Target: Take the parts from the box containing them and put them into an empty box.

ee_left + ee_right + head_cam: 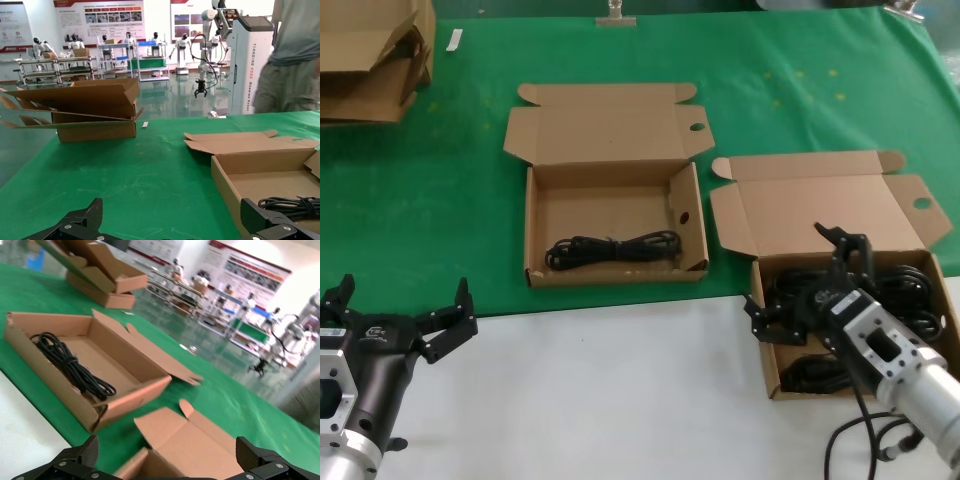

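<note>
- The right gripper (812,285) is being held just above the box containing them (765,345), at the right near edge of the green cloth (470,200); its fingers are being kept spread apart, nothing clamped.
- The parts (910,290) are lying directly beneath and right of it, long axes running left to right.
- One bundle (612,249) is already lying along the near wall of the empty box (535,230), well apart to the left.
- The left gripper (395,325) is being kept idle over the white table (620,400), fingers apart; the right arm is judged nearer.
- Cardboard is appearing matte, stiff; cable thin, limp, glossy black.
- Flat cartons (370,60) are being stacked far left.
</note>
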### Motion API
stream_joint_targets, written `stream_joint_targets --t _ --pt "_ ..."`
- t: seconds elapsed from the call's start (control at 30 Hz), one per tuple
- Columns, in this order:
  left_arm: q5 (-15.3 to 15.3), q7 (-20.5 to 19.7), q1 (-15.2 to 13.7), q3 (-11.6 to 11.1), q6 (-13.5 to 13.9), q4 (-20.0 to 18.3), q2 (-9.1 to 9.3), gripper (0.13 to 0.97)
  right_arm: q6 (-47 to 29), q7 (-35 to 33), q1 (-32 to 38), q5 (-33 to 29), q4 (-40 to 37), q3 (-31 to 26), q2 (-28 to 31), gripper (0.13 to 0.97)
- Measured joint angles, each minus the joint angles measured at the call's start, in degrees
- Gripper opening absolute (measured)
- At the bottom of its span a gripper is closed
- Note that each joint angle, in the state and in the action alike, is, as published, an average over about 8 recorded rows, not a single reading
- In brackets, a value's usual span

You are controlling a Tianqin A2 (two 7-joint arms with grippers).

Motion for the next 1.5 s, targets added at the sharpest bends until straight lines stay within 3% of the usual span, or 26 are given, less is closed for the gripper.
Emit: stream_joint_targets --t 1.07,1.5 --pt "0.0 0.0 0.0 0.0 0.0 0.0 0.0 0.966 21.6 36.6 -21.0 -2.6 25.9 -1.1 3.1 0.966" --pt "0.0 0.0 0.0 0.0 0.0 0.0 0.0 0.966 23.8 40.2 -23.0 -2.9 28.4 -1.2 3.4 0.966"
